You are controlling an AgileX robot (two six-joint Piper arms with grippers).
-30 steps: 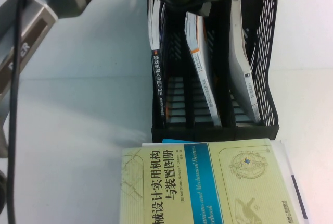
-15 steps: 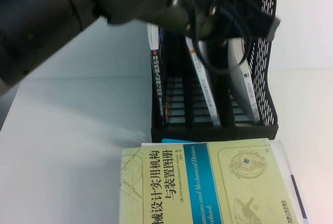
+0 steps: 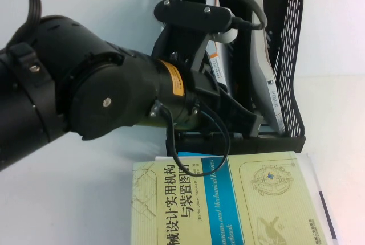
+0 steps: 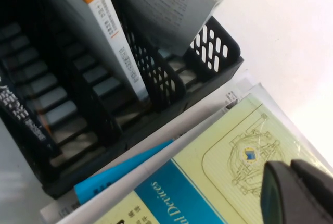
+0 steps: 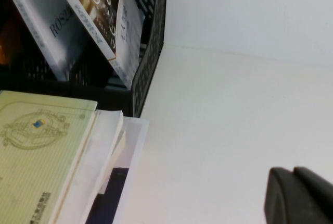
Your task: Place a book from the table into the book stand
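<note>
left end effector (image 4: 296, 193) shut, hovering over the yellow-green book (image 4: 234, 156), high view just arm blocking the book stand (image 3: 288, 57), right end effector (image 5: 299, 195) shut over bare desk (image 5: 234, 104), its cam catching the book (image 5: 99, 5) slotted in

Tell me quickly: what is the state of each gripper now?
Left gripper: above the yellow-green book in front of the book stand; shut, empty.
Right gripper: over the bare table; shut, empty.

The book stand (image 3: 288, 57) stands at the table's (image 3: 68, 199) far edge with the book (image 3: 268, 80) in its right slot, a stack of books (image 3: 228, 205) lying just before it at the near edge.
</note>
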